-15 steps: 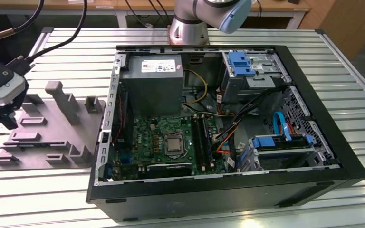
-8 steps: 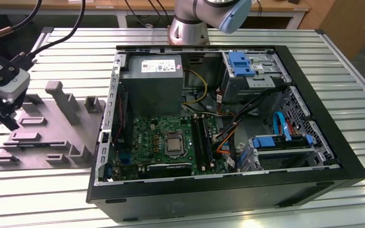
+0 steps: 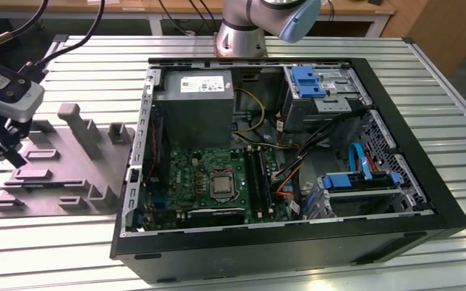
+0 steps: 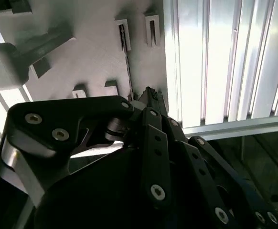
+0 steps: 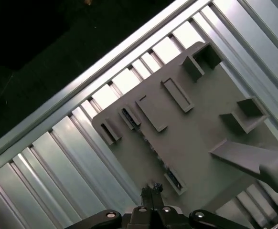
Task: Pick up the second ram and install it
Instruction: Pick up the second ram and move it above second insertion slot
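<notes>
The second ram [image 5: 154, 153] is a thin dark stick standing on edge in the grey holder tray [image 5: 201, 129], held between two small slotted blocks. The second wrist view has the ram [image 4: 126, 62] as a narrow dark line on the tray [image 4: 91, 52]. My gripper [image 5: 151, 190] hovers above the tray close to one end of the stick, fingers pressed together with nothing between them. Its tips [image 4: 150, 97] sit just off the stick's end. In the exterior view the gripper [image 3: 10, 159] hangs over the tray [image 3: 63, 182] at the exterior view's left.
The open computer case [image 3: 281, 157] lies to the exterior view's right of the tray, with the motherboard [image 3: 209, 176], its memory slots [image 3: 257, 176] and the grey power supply box [image 3: 194, 106]. Upright posts [image 3: 75, 124] rise from the tray. All rests on a ribbed aluminium table [image 3: 427, 97].
</notes>
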You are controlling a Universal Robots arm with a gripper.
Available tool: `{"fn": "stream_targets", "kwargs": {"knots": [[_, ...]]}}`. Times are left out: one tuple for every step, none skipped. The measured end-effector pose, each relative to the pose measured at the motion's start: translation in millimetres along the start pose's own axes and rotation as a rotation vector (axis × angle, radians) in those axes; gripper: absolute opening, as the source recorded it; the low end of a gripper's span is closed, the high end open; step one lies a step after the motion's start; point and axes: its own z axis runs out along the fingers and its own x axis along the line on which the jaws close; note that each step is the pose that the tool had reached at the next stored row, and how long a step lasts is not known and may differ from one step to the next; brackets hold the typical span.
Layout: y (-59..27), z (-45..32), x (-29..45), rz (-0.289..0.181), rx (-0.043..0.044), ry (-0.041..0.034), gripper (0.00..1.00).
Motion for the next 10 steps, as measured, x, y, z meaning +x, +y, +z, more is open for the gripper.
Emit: {"fn": "stream_targets", "kwargs": {"knots": [[0.0, 0.2, 0.0, -0.018, 0.0012, -0.0001, 0.1], [0.0, 0.4, 0.0, -0.036, 0.0024, -0.0003, 0.1], [0.0, 0.6, 0.0, -0.054, 0.0037, -0.0005, 0.1], [0.0, 0.8, 0.0, -0.072, 0.0049, -0.0007, 0.1], [0.0, 1.0, 0.0, -0.09, 0.0062, -0.0009, 0.1], [0.0, 1.2, 0.0, -0.108, 0.0074, -0.0011, 0.1], [0.0, 1.4, 0.0, -0.127, 0.0088, -0.0013, 0.1], [0.0, 1.6, 0.0, -0.145, 0.01, -0.0014, 0.1], [0.0, 1.9, -0.1, -0.163, 0.0112, -0.0017, 0.1], [-0.1, 2.0, -0.1, -0.181, 0.0124, -0.0018, 0.1]]}}
